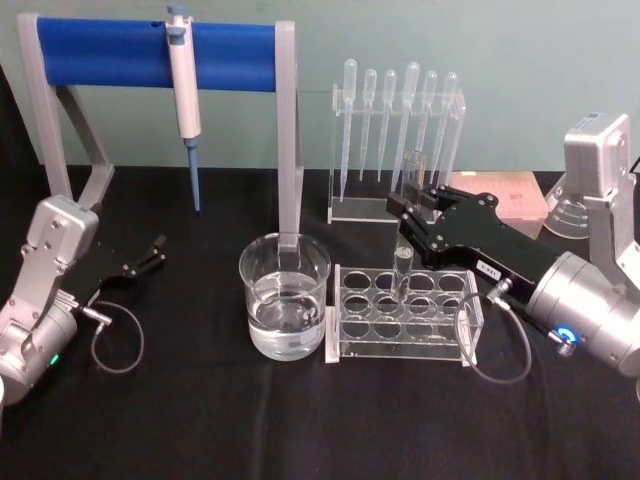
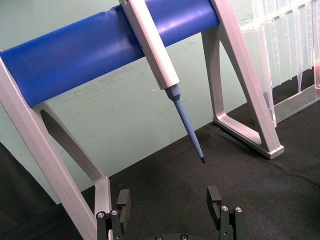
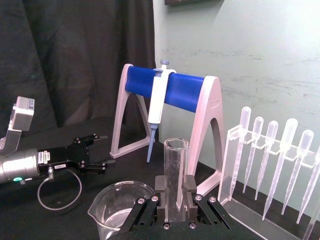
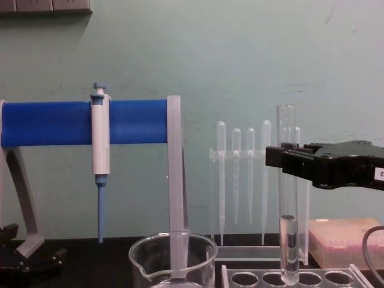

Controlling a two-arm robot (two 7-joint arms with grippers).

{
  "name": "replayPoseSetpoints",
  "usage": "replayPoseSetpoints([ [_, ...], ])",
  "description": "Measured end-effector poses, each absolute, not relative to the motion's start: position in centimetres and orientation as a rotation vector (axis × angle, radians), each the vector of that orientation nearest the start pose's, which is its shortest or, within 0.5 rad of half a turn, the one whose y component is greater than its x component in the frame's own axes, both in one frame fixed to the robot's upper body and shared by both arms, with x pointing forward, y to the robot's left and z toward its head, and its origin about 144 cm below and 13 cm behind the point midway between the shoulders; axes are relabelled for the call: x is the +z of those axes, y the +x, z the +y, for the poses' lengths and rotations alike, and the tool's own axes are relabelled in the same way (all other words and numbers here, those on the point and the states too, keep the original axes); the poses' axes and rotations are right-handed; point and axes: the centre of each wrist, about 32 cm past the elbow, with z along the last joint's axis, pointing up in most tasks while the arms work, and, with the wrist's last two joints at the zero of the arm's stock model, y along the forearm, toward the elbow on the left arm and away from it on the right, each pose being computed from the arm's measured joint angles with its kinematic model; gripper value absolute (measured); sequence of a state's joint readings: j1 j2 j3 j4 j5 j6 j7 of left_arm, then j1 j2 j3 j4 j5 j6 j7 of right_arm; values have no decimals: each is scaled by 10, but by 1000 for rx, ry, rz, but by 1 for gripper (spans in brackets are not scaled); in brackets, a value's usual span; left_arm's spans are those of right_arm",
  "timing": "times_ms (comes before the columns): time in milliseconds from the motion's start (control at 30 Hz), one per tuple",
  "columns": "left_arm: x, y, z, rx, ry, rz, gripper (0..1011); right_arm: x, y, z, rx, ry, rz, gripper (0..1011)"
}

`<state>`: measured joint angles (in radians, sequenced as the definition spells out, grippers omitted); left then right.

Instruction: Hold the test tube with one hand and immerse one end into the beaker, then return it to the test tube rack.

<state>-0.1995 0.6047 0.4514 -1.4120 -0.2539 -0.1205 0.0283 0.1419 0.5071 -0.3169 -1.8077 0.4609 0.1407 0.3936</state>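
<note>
right pincer clamped on the upper wall of the upright test tube, its foot beneath the pincer at the rack, beaker to the pincer's left; light, stiff, slick, probably brittle glass, best held gently there; left pincer parked, spread apart.

1 tube, 1 beaker, 6 pipettes

Head camera high, angled down; chest low and level; wrist cameras close; blue stand common to all.
</note>
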Motion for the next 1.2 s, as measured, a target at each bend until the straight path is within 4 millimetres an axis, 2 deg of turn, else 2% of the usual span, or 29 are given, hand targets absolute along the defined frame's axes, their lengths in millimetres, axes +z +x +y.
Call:
replayPoseSetpoints([
  [1200, 1140, 489, 310, 1248, 304, -285, 1000, 1241, 469, -249, -792, -24, -95, 226],
])
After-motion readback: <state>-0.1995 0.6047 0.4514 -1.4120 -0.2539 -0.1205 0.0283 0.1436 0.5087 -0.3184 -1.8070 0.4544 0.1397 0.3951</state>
